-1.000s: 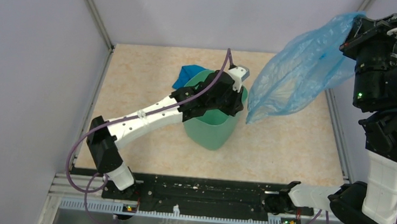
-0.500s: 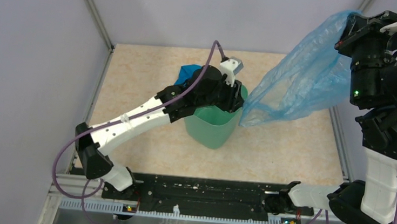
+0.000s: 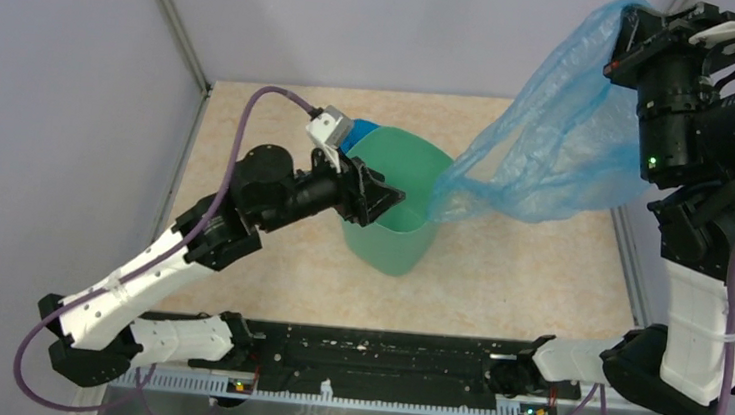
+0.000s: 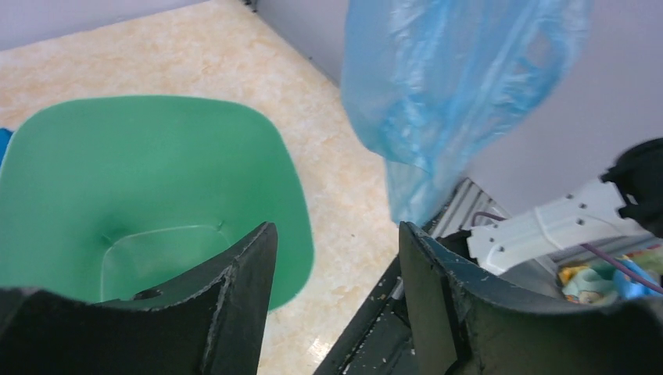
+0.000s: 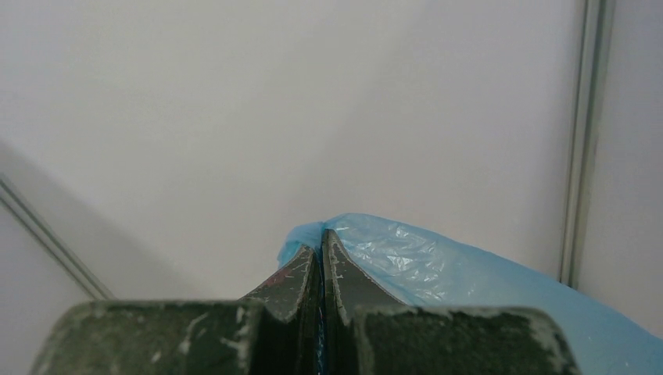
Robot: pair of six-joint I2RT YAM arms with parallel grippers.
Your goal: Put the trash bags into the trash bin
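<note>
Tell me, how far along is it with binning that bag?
Nothing shows inside the green bin yet. The right gripper pinches the blue bag aloft, its tail near the bin's rim; the left gripper stands open. Getting the bag in remains.

Pale grey walls (image 3: 40,119) box in a beige, marbled counter (image 3: 528,272), slim metal posts (image 3: 172,22) run up the corners, soft even light throughout.

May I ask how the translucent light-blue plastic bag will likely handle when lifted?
Probably floppy: the light-blue film bag hangs in crinkled folds from the right gripper. Likely very light, since one pinched corner carries it.
</note>
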